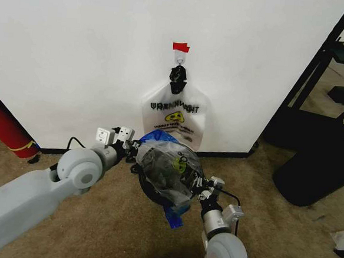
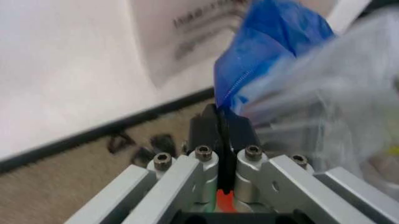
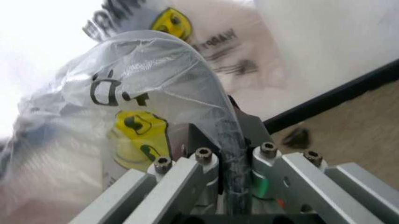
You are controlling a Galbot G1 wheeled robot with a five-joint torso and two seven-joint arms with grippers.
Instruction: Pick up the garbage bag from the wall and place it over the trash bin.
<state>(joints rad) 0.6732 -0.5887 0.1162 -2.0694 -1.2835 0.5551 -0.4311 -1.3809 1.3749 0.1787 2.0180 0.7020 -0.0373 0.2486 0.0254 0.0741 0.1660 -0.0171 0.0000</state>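
We see the garbage bag (image 1: 168, 167), thin clear plastic with a yellow smiley and blue plastic film showing at its edges, stretched over the trash bin (image 1: 151, 189), which stands on the brown carpet (image 1: 283, 231) just in front of the wall (image 1: 77, 51). The bin's dark rim shows through the plastic, and some blue film hangs down past its near side. The left gripper (image 2: 219, 122) is at the bin's far left edge; in the left wrist view its black fingers (image 2: 201, 130) are pressed together on the edge of the blue film. The right gripper (image 3: 227, 126) is at the bin's near right edge, and in the right wrist view we see its jaws pinching a gathered fold of the clear plastic. On the wall behind, a second smiley bag (image 1: 174, 114) hangs from a small hook (image 1: 180, 60) under a piece of red tape (image 1: 180, 47), reaching down to the black baseboard (image 1: 229, 152). A red cylinder (image 1: 4, 123) leans at the left edge, and a black stand (image 1: 320, 116) sits to the right.
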